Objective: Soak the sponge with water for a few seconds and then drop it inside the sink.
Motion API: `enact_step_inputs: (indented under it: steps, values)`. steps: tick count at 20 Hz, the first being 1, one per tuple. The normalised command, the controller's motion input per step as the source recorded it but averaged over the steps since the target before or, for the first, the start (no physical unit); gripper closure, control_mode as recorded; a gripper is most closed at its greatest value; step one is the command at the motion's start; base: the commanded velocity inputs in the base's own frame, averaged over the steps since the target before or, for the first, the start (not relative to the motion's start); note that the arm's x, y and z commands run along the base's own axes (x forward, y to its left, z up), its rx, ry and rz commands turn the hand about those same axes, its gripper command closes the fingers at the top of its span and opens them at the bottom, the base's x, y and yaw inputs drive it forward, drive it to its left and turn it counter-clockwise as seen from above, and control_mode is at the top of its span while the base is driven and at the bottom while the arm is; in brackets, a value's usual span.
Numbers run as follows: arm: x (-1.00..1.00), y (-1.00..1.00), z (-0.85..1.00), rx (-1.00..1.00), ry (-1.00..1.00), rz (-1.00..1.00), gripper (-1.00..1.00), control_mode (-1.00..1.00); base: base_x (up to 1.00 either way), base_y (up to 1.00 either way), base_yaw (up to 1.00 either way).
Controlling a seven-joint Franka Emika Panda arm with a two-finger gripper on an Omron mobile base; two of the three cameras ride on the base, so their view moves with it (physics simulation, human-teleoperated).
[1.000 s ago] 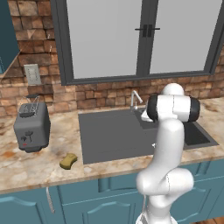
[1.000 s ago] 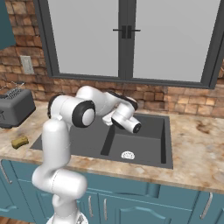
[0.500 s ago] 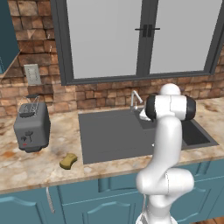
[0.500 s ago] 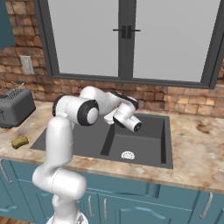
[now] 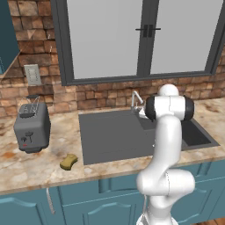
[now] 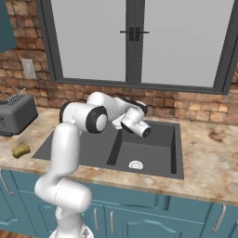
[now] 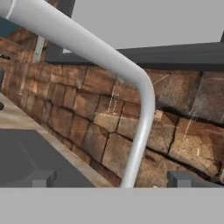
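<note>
Pincer [image 7: 111, 178] wide, empty, fingertips [image 7: 41, 178] straddling silver faucet [image 7: 140, 131], apparently untouched. Sponge [image 5: 68, 161] on counter [image 5: 39, 169] beside toaster [image 5: 31, 128].

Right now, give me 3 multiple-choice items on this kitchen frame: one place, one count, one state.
1. Where is the sponge?
A. in the sink
B. on the counter left of the sink, in front of the toaster
C. held in the tool

2. How many toasters are on the counter?
A. one
B. two
C. three

3. What is the state of the faucet?
A. no water running
B. water running
C. broken off

Answers:
1. B, it lies on the counter between the toaster and the sink.
2. A, a single grey one stands at the left.
3. A, no stream leaves the faucet in the hand view.
</note>
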Motion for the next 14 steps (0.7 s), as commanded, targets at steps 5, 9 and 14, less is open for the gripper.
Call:
enact_step_inputs:
  steps: [5,9,14]
  values:
    - [0.19,0.0,-0.21,0.0,0.0,-0.08,-1.0,-1.0,0.0,0.0,0.0]
    - [0.21,0.0,-0.3,0.0,0.0,-0.08,-1.0,-1.0,0.0,0.0,0.0]
    - [0.21,0.0,-0.23,0.01,0.0,-0.07,-1.0,-1.0,0.0,0.0,0.0]
